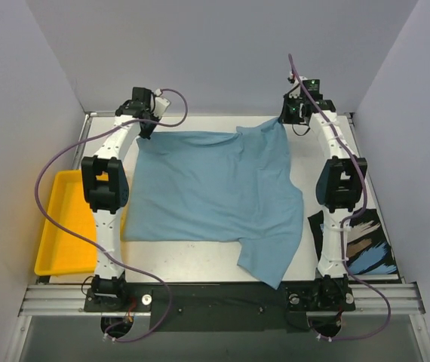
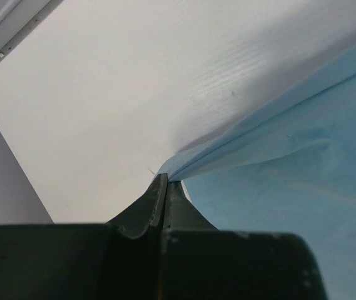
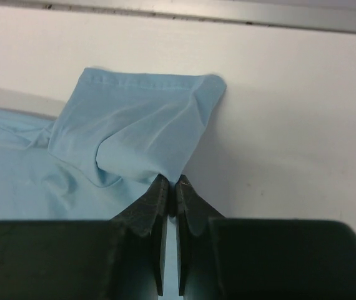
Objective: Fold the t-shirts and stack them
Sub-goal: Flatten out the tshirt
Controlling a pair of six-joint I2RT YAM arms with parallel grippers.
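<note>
The light blue t-shirt (image 1: 211,192) lies spread over the middle of the white table, plain side up, one sleeve hanging toward the near edge. My left gripper (image 1: 148,124) is shut on its far left corner; the left wrist view shows the cloth (image 2: 290,156) pinched at the fingertips (image 2: 165,180). My right gripper (image 1: 285,118) is shut on the far right corner, where a sleeve (image 3: 140,125) bunches just beyond the fingertips (image 3: 171,181). The black t-shirt with pale print (image 1: 362,241) lies at the right, partly behind my right arm.
A yellow plastic tray (image 1: 60,226) sits at the left edge of the table. The table's metal rim (image 3: 228,12) runs close behind both grippers. Grey walls enclose the back and sides.
</note>
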